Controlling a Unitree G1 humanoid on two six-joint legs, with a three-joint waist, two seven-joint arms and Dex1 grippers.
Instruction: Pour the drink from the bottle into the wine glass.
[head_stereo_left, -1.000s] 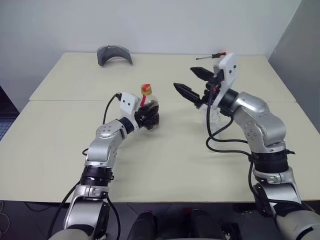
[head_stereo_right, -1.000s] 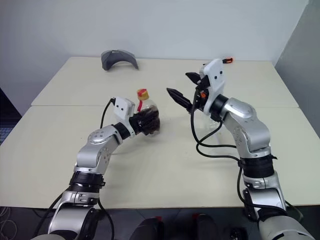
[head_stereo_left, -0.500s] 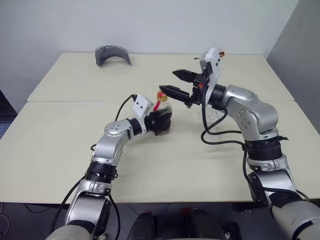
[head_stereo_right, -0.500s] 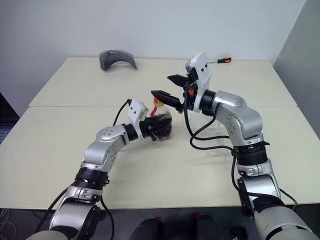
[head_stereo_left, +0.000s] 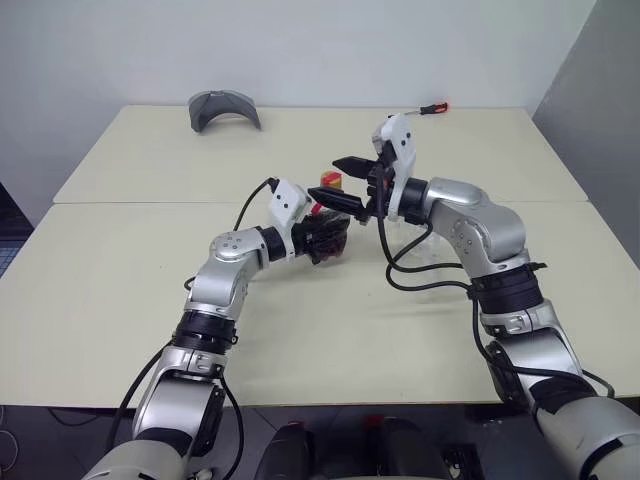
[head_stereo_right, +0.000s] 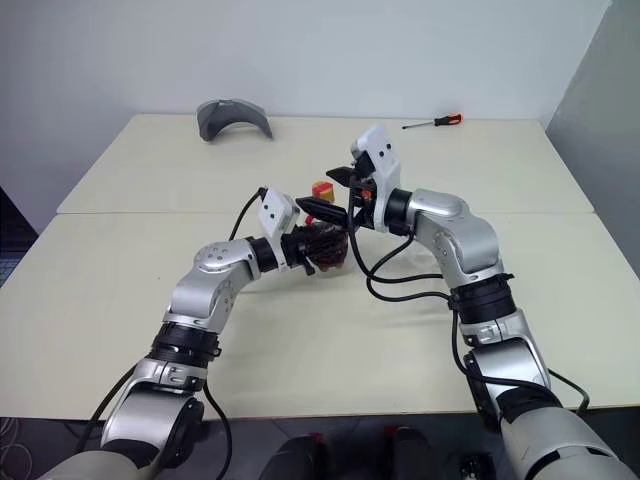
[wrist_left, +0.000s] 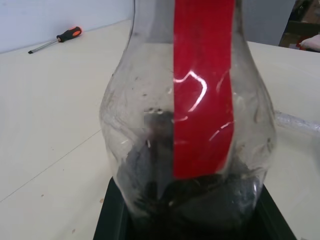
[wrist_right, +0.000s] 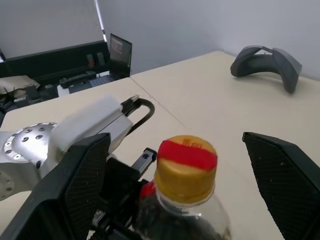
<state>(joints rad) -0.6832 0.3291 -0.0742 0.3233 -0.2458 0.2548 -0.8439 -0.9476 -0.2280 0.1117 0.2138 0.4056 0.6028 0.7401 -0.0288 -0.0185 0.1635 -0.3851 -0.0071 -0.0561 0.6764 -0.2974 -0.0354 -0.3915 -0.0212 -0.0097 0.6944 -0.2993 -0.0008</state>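
Both arms drawing inward over the desk, left gripper jaws clenching the bottle, right gripper jaws spread wide, flanking its yellow cap

I find no readable text anywhere. The red strip on my bottle is plain, and the faint marks on the red band across its yellow cap are too small to read.

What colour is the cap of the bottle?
The cap is yellow with a red strip over its top; the right wrist view shows it best.
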